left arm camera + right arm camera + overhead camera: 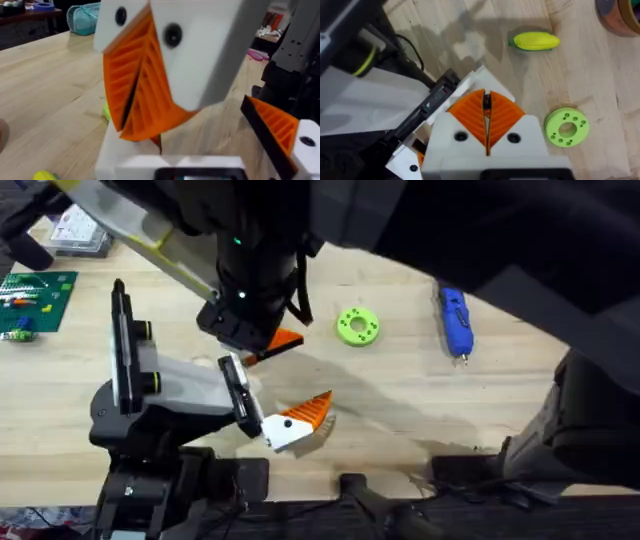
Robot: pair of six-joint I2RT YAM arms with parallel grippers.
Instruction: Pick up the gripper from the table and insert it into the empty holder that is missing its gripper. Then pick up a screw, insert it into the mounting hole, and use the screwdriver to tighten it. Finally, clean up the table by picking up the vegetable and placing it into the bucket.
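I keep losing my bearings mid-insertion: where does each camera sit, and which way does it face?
Overhead: high, looking down and forward at the holder, green ring and screwdriver; dark arm links loom large.
Left wrist: low, looking along the tabletop; ribbed orange pads close ahead.
Right wrist: looking down past the right gripper, shut, at the corn.
Shared: overhead and right wrist both show the ring.

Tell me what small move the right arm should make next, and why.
Probably nudge the right gripper slightly closer to the holder, pressing the finger in. Its pads look shut on it, the white base sits at the holder's end, and I cannot tell whether it is seated.
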